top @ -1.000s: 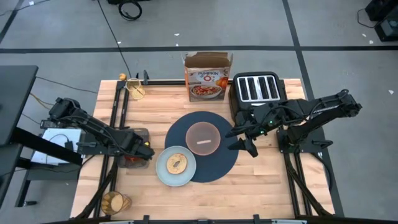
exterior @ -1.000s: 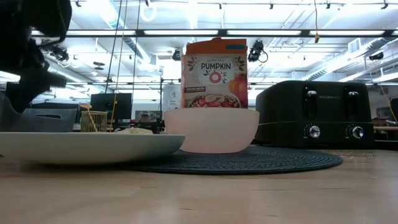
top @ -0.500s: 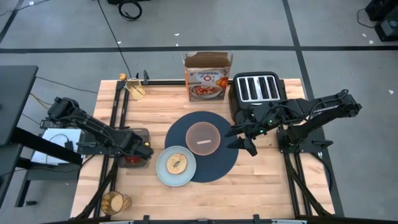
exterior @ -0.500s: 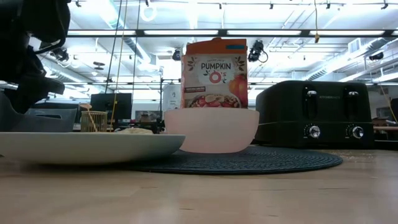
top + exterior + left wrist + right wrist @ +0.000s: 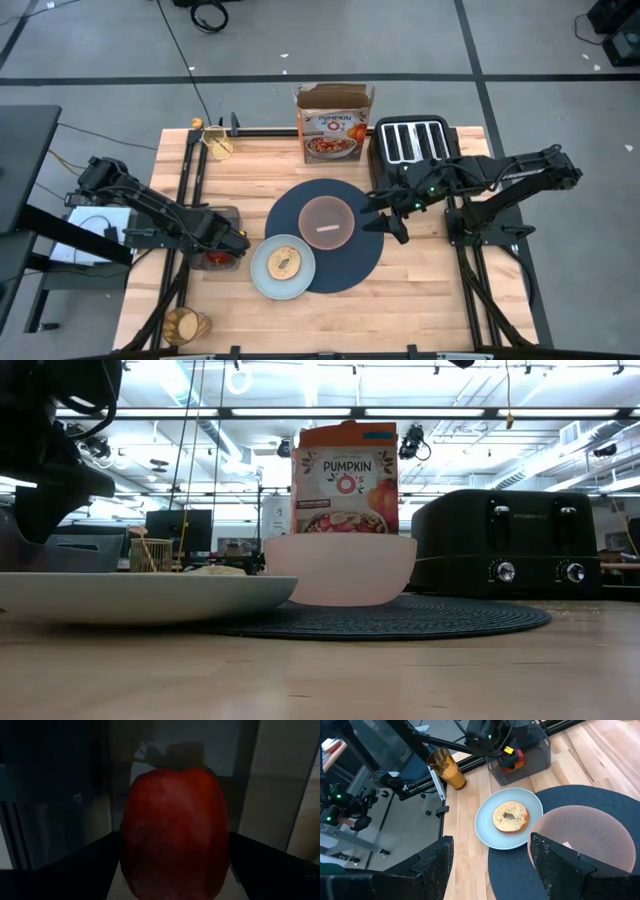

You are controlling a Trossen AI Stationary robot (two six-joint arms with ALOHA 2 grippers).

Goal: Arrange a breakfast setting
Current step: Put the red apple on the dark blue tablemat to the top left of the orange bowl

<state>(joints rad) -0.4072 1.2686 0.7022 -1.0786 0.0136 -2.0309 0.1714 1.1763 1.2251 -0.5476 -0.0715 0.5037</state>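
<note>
A round dark-blue placemat [image 5: 352,262] lies mid-table with a pinkish bowl [image 5: 327,221] on it. A pale-blue plate [image 5: 262,272] with a bagel [image 5: 285,262] overlaps the mat's near-left edge. An amber glass [image 5: 185,325] stands at the near left. My left gripper [image 5: 225,248] is down in a grey bin [image 5: 222,215] at the left, open around a red apple [image 5: 172,835]. My right gripper [image 5: 385,222] is open and empty above the mat's right edge, beside the bowl. I cannot make out the gold spoon. My left gripper has the red apple between its two fingers, one on each side of the apple [image 5: 126,862]. The fingers slant down into the bin from the table's left. The apple is inside the grey bin; I cannot tell whether it is lifted off the bin's floor.
A black toaster [image 5: 412,145] and an orange-and-white cereal box [image 5: 335,125] stand along the far edge. A small yellowish holder [image 5: 216,143] is at the far left. Bare wood lies near the front edge and to the mat's right.
My right gripper has gone toward the table's left and far edge, closer to the bowl, and has stayed open. My left gripper has shifted a little toward the table's right at the bin.
</note>
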